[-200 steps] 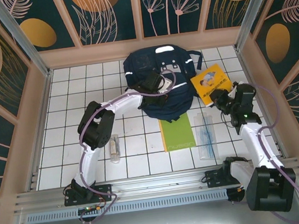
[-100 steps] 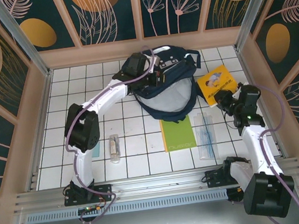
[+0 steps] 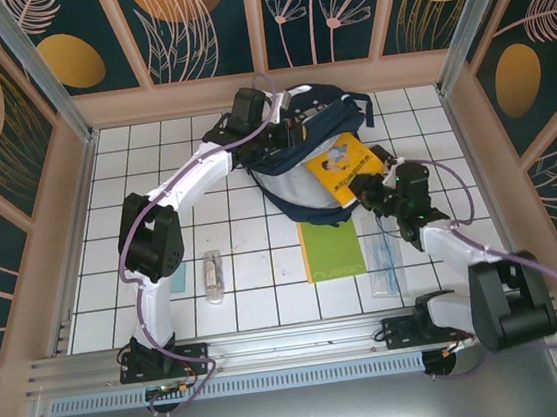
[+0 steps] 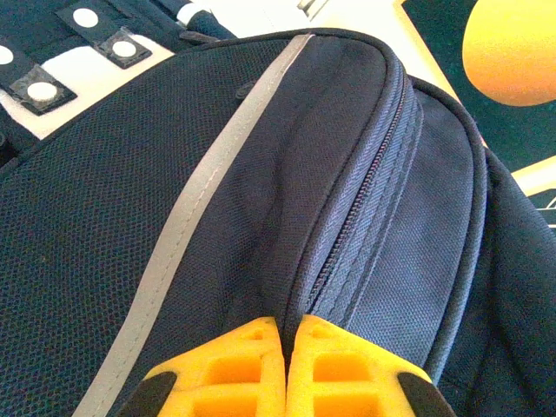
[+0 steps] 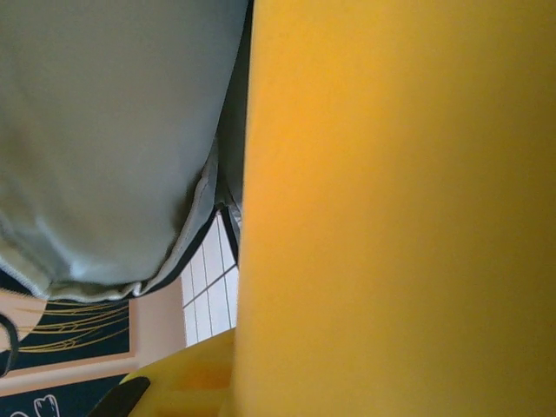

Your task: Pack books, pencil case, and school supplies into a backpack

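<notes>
The left gripper [image 4: 285, 326] has its yellow fingers [image 4: 248, 340] pressed together on a fold of the backpack [image 4: 130, 217] beside the zip. It holds the upper flap up at the top centre of the overhead view. The right gripper [image 3: 369, 190] pinches the lower right corner of the yellow book [image 3: 342, 166]. The book hangs tilted over the bag's open mouth, right of centre, with its far edge above the pale lining [image 3: 291, 185].

I judge this book is about to go in and is not yet released. Lying on the table [image 3: 258, 291] are the green book [image 3: 329, 248] just below the bag, the clear sleeve [image 3: 382, 249] to its right, and a small packet [image 3: 213, 274] at lower left.

The left wrist view shows the pinch on the fabric, which the overhead view hides. The right wrist view shows the book's cover close beside the lining.
</notes>
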`<state>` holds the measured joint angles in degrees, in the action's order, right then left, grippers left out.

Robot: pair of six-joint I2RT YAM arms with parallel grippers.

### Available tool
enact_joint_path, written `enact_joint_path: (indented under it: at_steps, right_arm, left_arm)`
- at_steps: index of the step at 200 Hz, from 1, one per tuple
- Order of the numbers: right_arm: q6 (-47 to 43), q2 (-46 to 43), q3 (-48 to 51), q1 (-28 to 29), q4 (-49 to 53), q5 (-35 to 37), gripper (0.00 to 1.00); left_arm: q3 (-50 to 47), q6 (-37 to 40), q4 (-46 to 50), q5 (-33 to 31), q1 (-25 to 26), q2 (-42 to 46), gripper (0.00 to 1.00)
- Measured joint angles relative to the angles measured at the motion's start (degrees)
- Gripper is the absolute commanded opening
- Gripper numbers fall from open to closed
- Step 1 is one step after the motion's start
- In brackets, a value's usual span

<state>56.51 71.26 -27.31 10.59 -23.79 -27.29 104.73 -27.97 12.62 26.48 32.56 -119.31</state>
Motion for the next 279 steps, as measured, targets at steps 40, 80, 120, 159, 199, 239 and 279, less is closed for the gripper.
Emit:
enact_joint_path:
  at_steps: [40, 80, 120, 159, 199, 239, 279]
  right_arm:
    - [2.51, 15.15, -8.72, 4.96, -8.66, 2.38, 0.0]
    - [7.19, 30.58, -18.45, 7.19, -18.16, 4.28, 0.0]
    - [12.74, 42.6, -25.03, 9.2, -24.59, 8.26, 0.0]
    - [17.09, 47.19, -31.41, 10.93, -24.61, 11.61, 0.16]
    - [19.17, 47.28, -33.14, 10.91, -18.75, 12.09, 0.7]
    - [17.97, 38.27, -30.97, 11.17, -7.69, 12.52, 0.99]
    - [13.38, 26.25, -27.56, 11.08, 3.41, 11.67, 0.99]
  left_arm:
    - [0.0, -0.24, 0.02, 0.11, 0.0, 0.0, 0.0]
    - [0.0, -0.48, -0.42, 0.0, 0.0, 0.0, 0.0]
    - [-0.04, -1.99, -0.66, -0.04, -0.17, 0.0, 0.0]
    - [-0.7, -3.52, -2.75, 0.07, -0.5, 0.0, 0.0]
    - [-3.21, -5.7, -6.36, 0.11, -1.25, 0.0, 0.0]
    - [-3.39, -6.23, -7.82, -0.17, -2.08, 0.0, 0.0]
    - [-3.37, -6.21, -9.01, -1.36, -3.5, 0.0, 0.0]
